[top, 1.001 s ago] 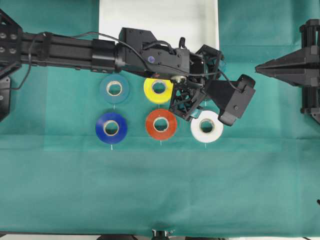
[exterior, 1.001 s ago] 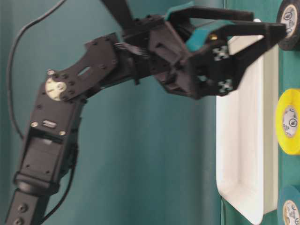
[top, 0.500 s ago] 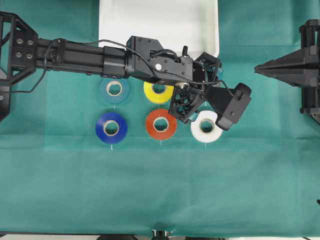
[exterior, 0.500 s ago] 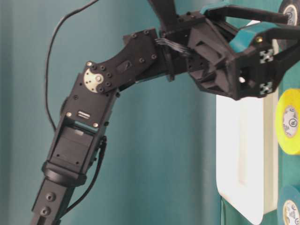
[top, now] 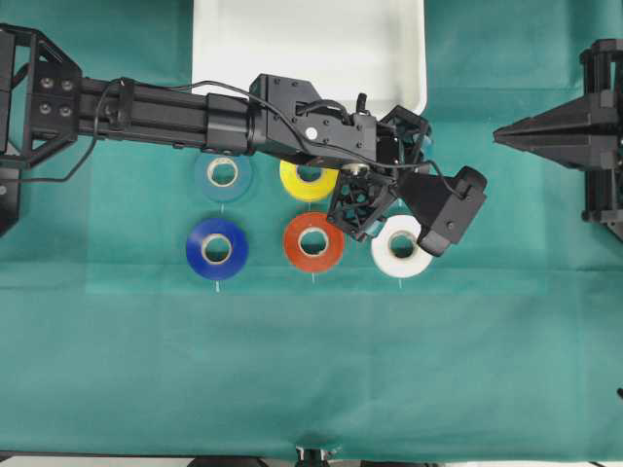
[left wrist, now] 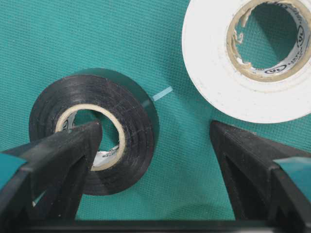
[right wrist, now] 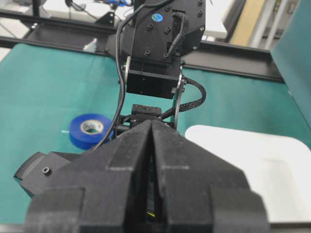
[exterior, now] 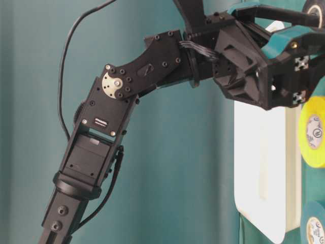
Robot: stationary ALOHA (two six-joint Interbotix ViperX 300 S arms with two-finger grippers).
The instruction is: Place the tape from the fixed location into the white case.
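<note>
Tape (left wrist: 95, 131) is seen lying flat on the green cloth (top: 311, 370), black with a pale core, right under the left gripper (left wrist: 155, 141). The jaws are spread wide: one finger (left wrist: 63, 155) is seen over the roll's core hole, the other finger (left wrist: 248, 160) stands well clear on bare cloth to the roll's right. Nothing is grasped; whether the finger touches the roll cannot be told. The white roll (left wrist: 250, 58) is found just beside the black one, apart from it.

From overhead, the left arm (top: 175, 107) is stretched across the rows of rolls, and the black roll is hidden beneath the wrist. The teal roll (top: 222, 173), yellow roll (top: 302, 180), blue roll (top: 216, 249) and red roll (top: 313, 241) are laid out flat on the cloth. The white case (top: 310, 49) is set at the far edge, just beyond the yellow roll, and nothing is seen in it.

The right gripper (top: 501, 134) is parked at the right edge, its jaws pressed together on nothing.
</note>
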